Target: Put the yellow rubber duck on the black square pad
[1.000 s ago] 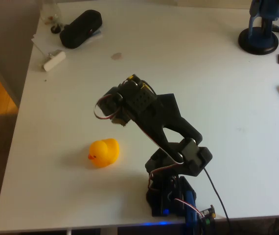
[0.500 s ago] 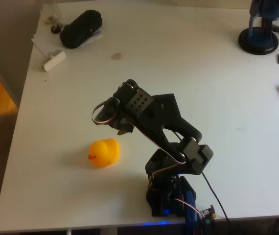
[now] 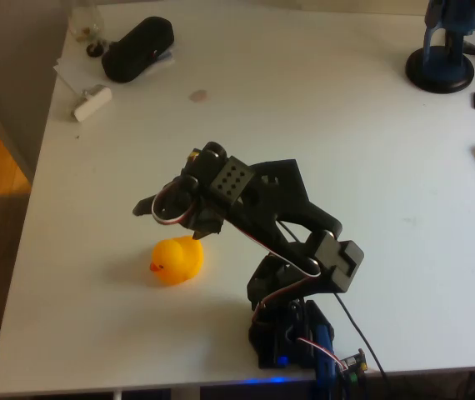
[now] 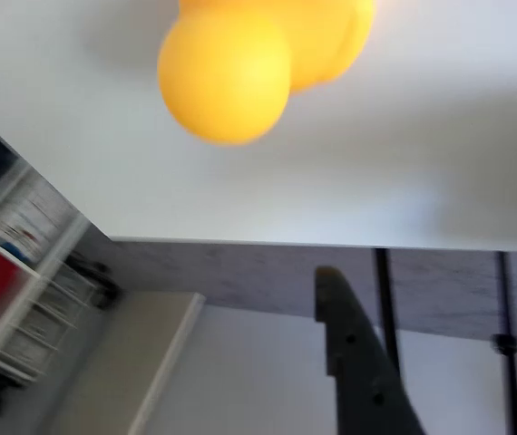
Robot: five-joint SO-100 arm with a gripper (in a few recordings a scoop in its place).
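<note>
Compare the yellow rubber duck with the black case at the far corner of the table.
The yellow rubber duck is bright yellow-orange; the black case is dark. The duck is rounded and compact, the case oblong. The duck sits beside the gripper, the case far from it at the table's top left corner. Both rest on the white table.

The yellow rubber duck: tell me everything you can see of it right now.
The yellow rubber duck is small, rounded and smooth yellow-orange, with a darker orange beak pointing toward the left edge of the overhead view. It sits upright on the white table, near the front edge. Nothing touches it; the hand hangs just above and behind it. In the wrist view it is a blurred yellow round shape at the top.
</note>
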